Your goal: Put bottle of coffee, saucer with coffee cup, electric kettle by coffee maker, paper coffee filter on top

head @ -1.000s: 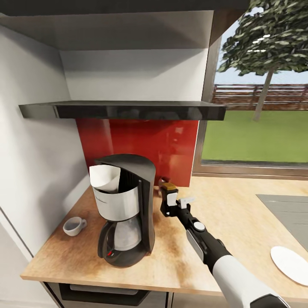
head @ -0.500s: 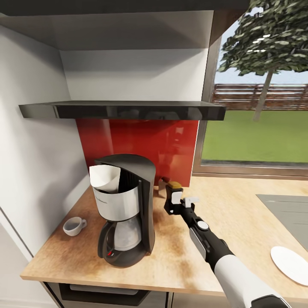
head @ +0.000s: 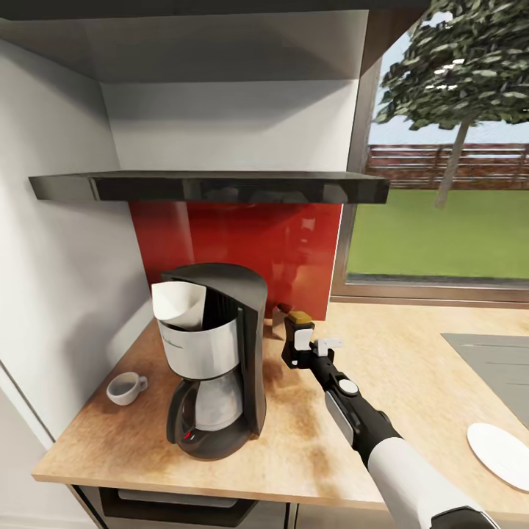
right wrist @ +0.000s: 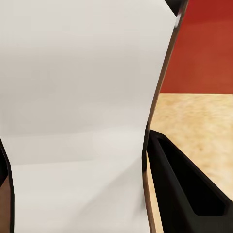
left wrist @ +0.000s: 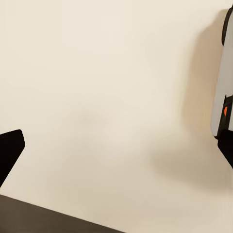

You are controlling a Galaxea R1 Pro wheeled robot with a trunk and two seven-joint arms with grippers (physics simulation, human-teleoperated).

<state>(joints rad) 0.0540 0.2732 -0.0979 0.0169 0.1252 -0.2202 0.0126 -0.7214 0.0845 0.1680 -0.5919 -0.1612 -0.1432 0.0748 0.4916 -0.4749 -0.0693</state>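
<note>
right claw (head: 300,345): clamped on coffee bottle (head: 302,339), base at bench (head: 411,382)
bottle spot: 3 o'clock of coffee maker (head: 213,360), close enough
release: spread jaws slowly, retreat straight, avoid tipping
left claw: opening impossible to tell

I see a dark wall shelf (head: 209,188) above a red backsplash (head: 235,250); right of it a window (head: 441,184) shows lawn, a tree (head: 459,73) and a fence; a grey sink drainboard sits at far right

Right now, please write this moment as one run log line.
right end effector: shut on white-labelled coffee bottle | bottle: beside black coffee maker | white paper filter: on maker | white cup: on wooden countertop
</note>
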